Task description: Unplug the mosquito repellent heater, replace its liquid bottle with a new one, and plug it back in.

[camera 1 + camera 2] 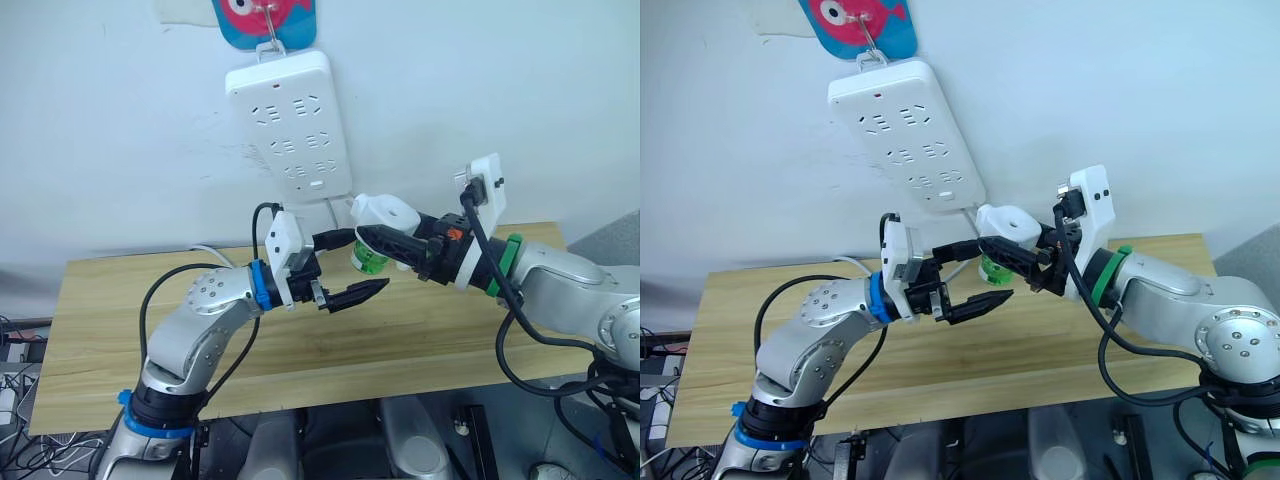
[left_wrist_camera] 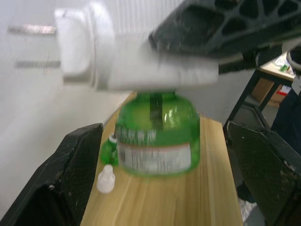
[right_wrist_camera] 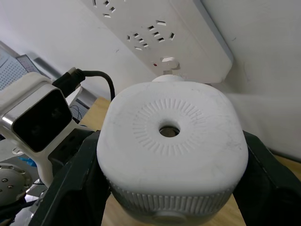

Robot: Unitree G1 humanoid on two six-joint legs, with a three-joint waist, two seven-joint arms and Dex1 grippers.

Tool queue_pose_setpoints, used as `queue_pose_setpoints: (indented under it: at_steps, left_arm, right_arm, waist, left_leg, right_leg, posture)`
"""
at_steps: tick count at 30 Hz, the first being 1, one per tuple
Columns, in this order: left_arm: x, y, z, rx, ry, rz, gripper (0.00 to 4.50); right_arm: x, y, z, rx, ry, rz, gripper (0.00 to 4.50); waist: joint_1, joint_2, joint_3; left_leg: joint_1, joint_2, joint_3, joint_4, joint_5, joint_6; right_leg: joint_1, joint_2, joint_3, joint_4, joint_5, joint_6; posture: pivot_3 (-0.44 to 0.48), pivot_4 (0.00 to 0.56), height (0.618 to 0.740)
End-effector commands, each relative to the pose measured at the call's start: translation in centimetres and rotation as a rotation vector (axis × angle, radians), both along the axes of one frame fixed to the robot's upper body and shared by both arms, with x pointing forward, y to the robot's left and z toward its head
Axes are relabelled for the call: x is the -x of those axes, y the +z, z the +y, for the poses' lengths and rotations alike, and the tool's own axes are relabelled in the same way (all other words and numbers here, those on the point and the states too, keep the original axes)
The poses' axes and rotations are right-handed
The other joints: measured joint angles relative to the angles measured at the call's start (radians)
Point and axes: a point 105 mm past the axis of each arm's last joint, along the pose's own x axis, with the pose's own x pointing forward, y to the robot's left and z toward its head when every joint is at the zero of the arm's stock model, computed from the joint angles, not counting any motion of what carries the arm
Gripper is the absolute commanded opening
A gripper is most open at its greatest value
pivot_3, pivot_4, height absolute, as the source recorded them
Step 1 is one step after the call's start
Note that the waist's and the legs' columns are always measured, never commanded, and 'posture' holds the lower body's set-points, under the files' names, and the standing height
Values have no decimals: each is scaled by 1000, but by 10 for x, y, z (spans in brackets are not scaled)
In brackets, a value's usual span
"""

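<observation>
White mosquito repellent heater (image 1: 385, 213) sits clamped in right claw (image 1: 372, 237).

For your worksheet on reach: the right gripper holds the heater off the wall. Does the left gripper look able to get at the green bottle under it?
Probably yes. The left gripper is open just left of the green bottle, which hangs bare under the heater held by the right gripper; nothing lies between.
</observation>
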Motion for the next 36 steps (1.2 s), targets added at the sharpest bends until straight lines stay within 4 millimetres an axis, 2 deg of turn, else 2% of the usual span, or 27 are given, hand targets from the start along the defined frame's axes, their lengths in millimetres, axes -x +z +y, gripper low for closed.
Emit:
queue_pose_setpoints:
  at_steps: [1,12,21,25,36]
  left_arm:
    - [9,13,7,15,-23,-30,4490]
    - [2,18,37,13,87,-51,4490]
    - [1,36,69,57,167,-83,4490]
    - [-5,45,81,70,209,-98,4490]
    - [-28,59,86,88,211,-152,4490]
  right_arm:
    - [8,14,-3,-6,42,-93,3070]
    - [18,22,-2,86,170,-279,3070]
    - [17,29,-1,88,238,-340,3070]
    - [17,33,4,87,273,-365,3070]
    - [18,31,7,102,284,-371,3070]
  waist:
    - [2,0,0]
    - [5,1,-3]
    - [12,1,-36]
    - [21,2,-43]
    - [28,1,-45]
  left_leg:
    - [0,0,0,0,0,0]
    - [0,0,0,0,0,0]
    - [1,0,0,-1,0,0]
    - [1,0,1,-1,0,0]
    - [2,0,1,-1,0,0]
  right_leg:
    - [0,0,0,0,0,0]
    - [0,0,0,0,0,0]
    - [0,0,0,-1,0,0]
    - [0,0,1,-1,0,0]
    - [0,0,0,0,0,0]
  posture:
    - [-296,318,740]
    - [-268,281,740]
    - [-223,254,740]
    - [-219,253,740]
    - [-245,261,740]
